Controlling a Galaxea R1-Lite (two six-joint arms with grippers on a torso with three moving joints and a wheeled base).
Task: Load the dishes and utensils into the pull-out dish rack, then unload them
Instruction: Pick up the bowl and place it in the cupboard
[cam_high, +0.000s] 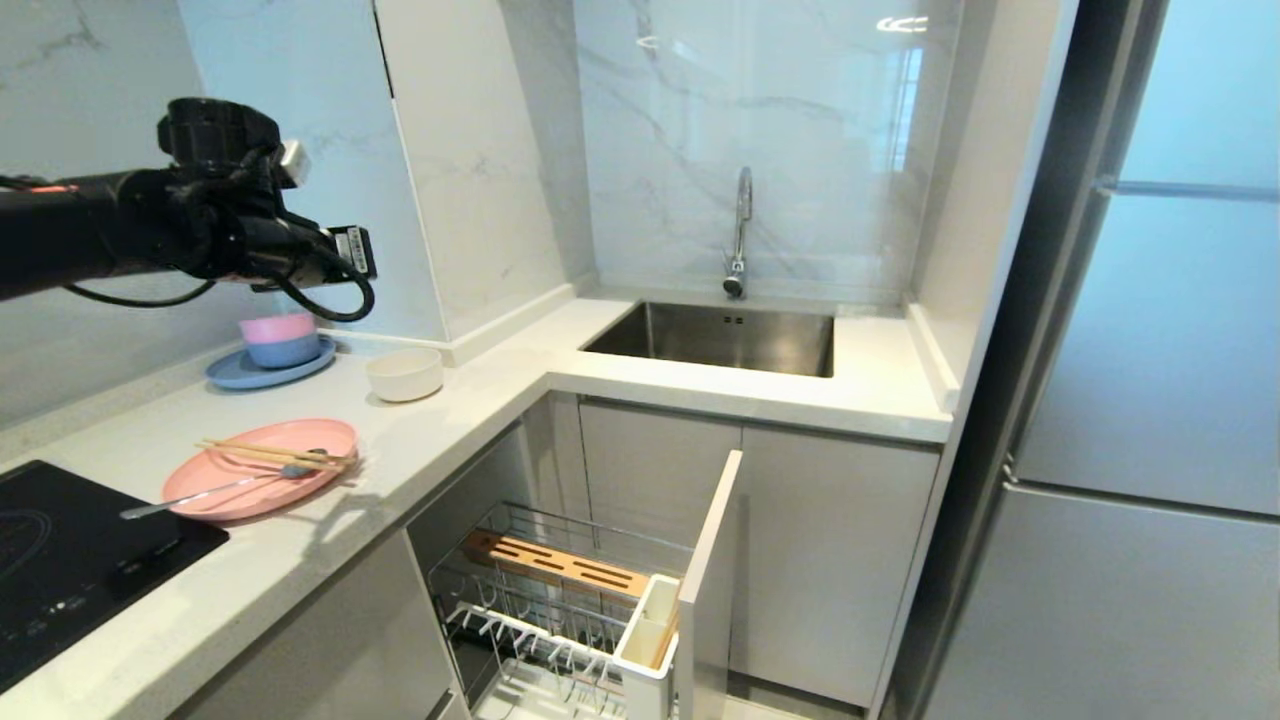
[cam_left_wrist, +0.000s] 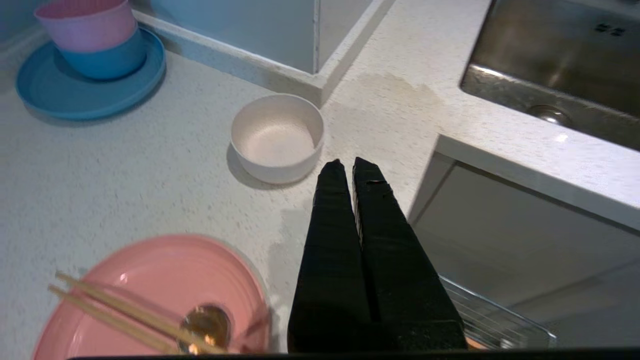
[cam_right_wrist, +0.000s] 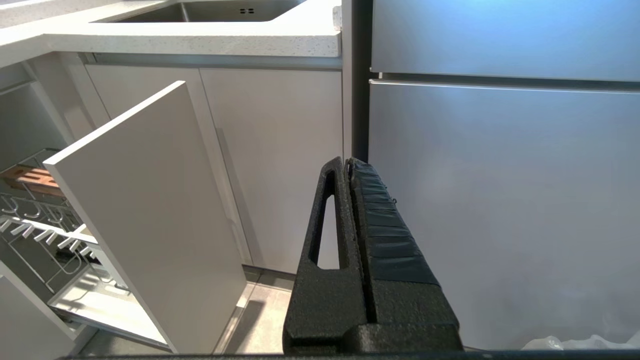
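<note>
Kitchen corner, head view: the left gripper (cam_left_wrist: 346, 165), jaws pressed together and empty, hangs above the white countertop (cam_high: 470, 420) at 10 o'clock. Beneath it, the cream-white bowl (cam_high: 404, 374) stands alone; the blue plate (cam_high: 268, 366) carrying the stacked pink and blue bowls (cam_high: 279, 338) sits just beyond, toward 9 o'clock. The salmon-pink plate (cam_high: 262, 467) lies at 8 o'clock beside the black cooktop (cam_high: 70, 560), with the chopsticks (cam_high: 272, 455) and spoon (cam_high: 215, 489) resting across it. The pull-out dish rack (cam_high: 580, 600) stands drawn out at 6 o'clock, its wire basket holding a slotted wooden rack and a white utensil holder. The steel sink (cam_high: 715, 338) occupies 12 o'clock, the refrigerator (cam_high: 1150, 400) 3 o'clock. The right gripper (cam_right_wrist: 347, 162), jaws closed on nothing, hangs low before the cabinet fronts
</note>
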